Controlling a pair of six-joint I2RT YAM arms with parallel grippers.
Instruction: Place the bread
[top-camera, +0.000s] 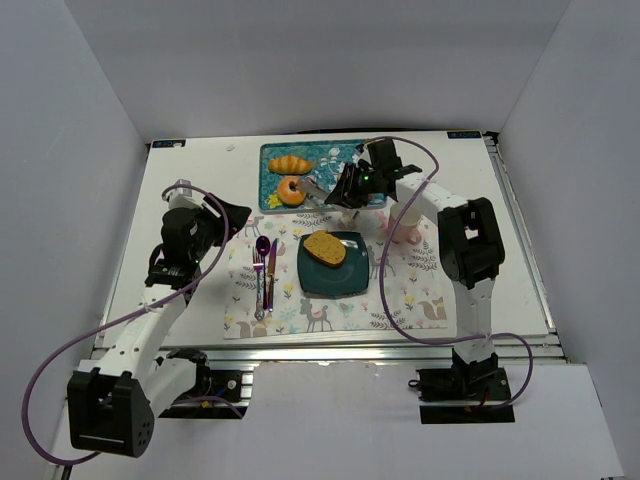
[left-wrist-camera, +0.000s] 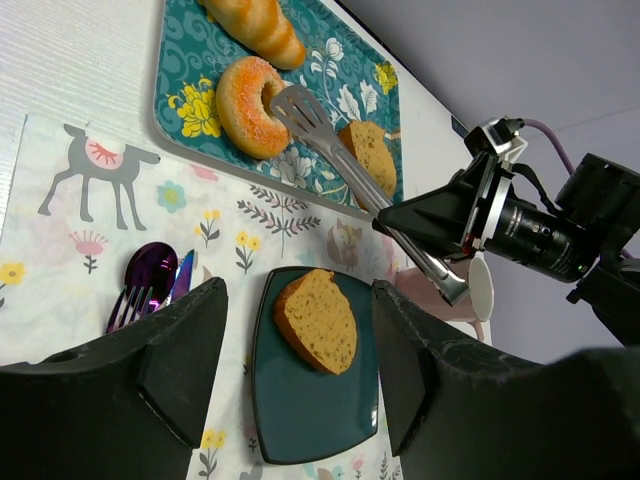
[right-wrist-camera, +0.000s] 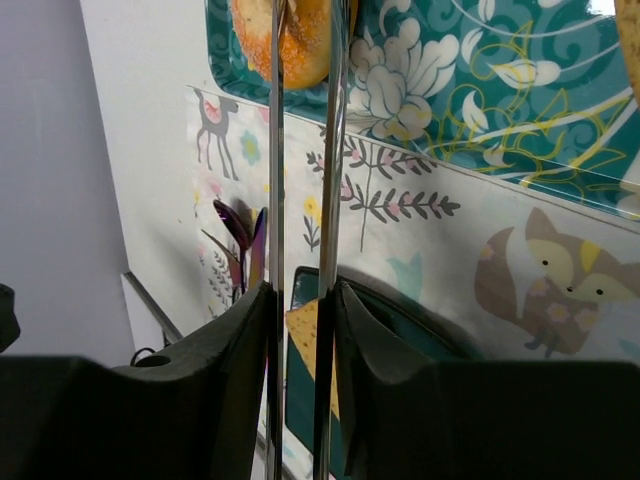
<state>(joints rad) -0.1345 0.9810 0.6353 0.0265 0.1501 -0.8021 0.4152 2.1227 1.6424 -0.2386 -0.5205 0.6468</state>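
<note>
A bread slice (top-camera: 325, 248) is lying on the dark teal square plate (top-camera: 335, 285), which is sitting on an animal-print placemat (top-camera: 410, 290). The right claw (top-camera: 350, 186) is clamping metal tongs (top-camera: 312, 188), their tips at a sugared doughnut (top-camera: 290, 190) on the floral tray (top-camera: 268, 160). The left claw (top-camera: 238, 220) is hanging wide apart and empty near purple cutlery (top-camera: 263, 265). A pink mug (top-camera: 405, 228) is standing beside the plate on the placemat.

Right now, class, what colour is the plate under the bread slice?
The plate is dark teal and plain, with no pattern; it shows best in the left wrist view.

White table (top-camera: 200, 165) — placemat (top-camera: 420, 300), tray (top-camera: 325, 160)
</note>
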